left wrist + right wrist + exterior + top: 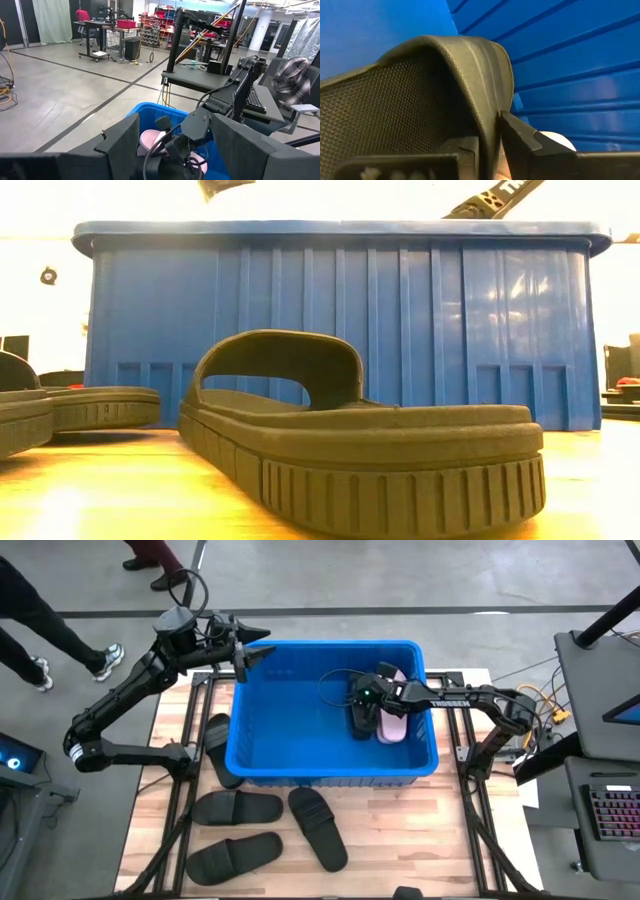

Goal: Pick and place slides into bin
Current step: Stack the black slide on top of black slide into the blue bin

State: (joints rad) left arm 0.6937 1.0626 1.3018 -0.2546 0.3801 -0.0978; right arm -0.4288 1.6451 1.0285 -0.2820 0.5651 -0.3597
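Note:
The blue bin point(300, 765) stands in the middle of the table. Inside it, at its right end, a pink slide point(393, 722) lies beside a black slide point(360, 720). My right gripper point(368, 700) reaches down into the bin from the right and is shut on that black slide's strap. My left gripper point(262, 650) hangs open and level above the bin's far left corner, with nothing between its fingers point(120, 145). Several more black slides lie sole down on the table, left of and in front of the bin point(238, 808) point(317, 828). My right gripper pinches the black slide's strap at its edge point(492, 107). One finger point(462, 150) is on the mesh-lined inner side and the other point(520, 135) on the outer side. The fingers slant down from the table's right. Whether the sole rests on the bin's floor, I cannot tell.
One black slide point(218, 745) lies close along the bin's left wall. In the low view a black slide point(360, 460) fills the foreground in front of the bin wall point(340, 330). People's legs point(30, 630) show on the floor beyond the far left corner. A keyboard desk point(610, 810) stands at the right.

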